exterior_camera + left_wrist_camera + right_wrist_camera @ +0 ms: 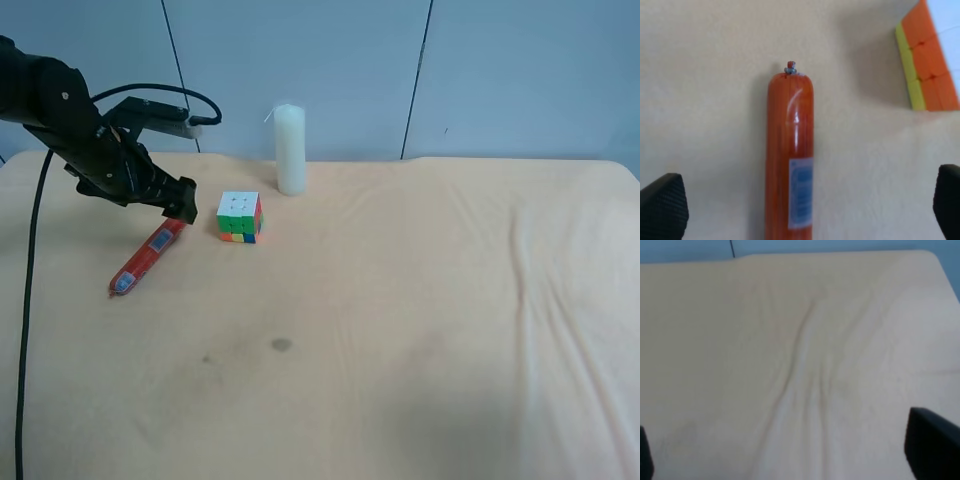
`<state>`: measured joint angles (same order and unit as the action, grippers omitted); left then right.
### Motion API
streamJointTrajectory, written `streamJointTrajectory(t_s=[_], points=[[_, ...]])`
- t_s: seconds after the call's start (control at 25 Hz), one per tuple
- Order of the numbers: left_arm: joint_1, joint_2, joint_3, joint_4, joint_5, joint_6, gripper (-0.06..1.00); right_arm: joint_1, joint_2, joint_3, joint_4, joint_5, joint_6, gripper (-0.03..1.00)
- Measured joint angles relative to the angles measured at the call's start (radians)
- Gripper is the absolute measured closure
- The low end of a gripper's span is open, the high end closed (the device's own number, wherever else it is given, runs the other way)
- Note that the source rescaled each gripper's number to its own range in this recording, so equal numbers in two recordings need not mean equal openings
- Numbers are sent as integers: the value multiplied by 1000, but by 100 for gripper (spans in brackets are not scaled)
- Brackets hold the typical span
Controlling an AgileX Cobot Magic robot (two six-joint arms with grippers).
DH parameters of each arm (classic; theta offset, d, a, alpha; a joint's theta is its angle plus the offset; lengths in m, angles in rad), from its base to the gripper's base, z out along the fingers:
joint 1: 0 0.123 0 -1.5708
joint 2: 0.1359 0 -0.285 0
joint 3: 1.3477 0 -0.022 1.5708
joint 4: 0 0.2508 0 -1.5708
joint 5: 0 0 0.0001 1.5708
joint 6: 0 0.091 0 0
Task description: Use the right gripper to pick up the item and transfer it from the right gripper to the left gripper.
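The sausage stick [147, 258] lies flat on the tabletop [400, 330] just beside the puzzle cube [240, 216], so I'd judge the handover is finished or the item was set down. The left end effector [800, 205] hangs right over it with its fingers spread wide, touching nothing. The right end effector [790, 460] is also spread, empty over bare cloth; next, the arms need only pull clear.

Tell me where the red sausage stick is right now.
The red sausage stick lies on the tablecloth at the exterior high view's left, diagonal, beside the puzzle cube, with the left claw open just above its upper end.
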<state>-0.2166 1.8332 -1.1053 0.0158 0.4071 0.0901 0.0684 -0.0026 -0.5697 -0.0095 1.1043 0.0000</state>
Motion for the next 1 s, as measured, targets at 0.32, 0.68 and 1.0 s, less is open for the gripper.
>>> streamJointTrajectory(t_s=[0.32, 0.68, 1.0], points=[[0, -195, 32, 0, 101, -38, -5, 0, 0, 0, 0, 0, 0, -2], [0, -551, 214, 9, 128, -41, -5, 0, 0, 0, 0, 0, 0, -2], [0, -851, 297, 6, 330, -41, -5, 0, 0, 0, 0, 0, 0, -2]])
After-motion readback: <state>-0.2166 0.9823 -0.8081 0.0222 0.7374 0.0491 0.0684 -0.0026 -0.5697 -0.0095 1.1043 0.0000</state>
